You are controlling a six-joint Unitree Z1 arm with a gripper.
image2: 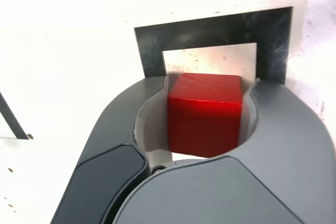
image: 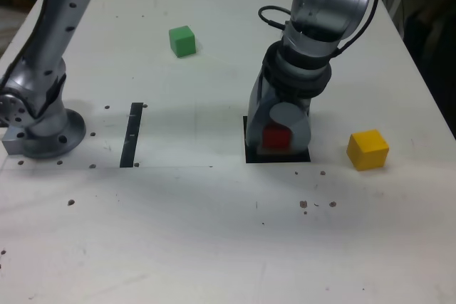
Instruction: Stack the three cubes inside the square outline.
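Biggest thing first: the white table (image: 164,240) has the whole job spread across it, and the arm (image: 331,5) is reaching down over the target. Its gripper (image2: 211,80) has the jaws a little way apart, one either side of the red cube, and I can see slim gaps near the tips, so it looks loose rather than clamped (the inner faces are shadowy, so don't bet the house on it). Next size down is the square outline (image2: 220,29), thick black with a white middle; the red cube (image2: 205,116) is the only one there, sitting around its opening, though the jaws hide the near side so I can't swear it's fully inside. The yellow cube (image: 368,150) is outside the frame, toward the exterior view's right, and the smaller green cube (image: 182,42) is well apart from it, up toward the exterior view's left. So I'd call it roughly a third done: base about placed, nothing stacked on it, yellow and green both left to go.
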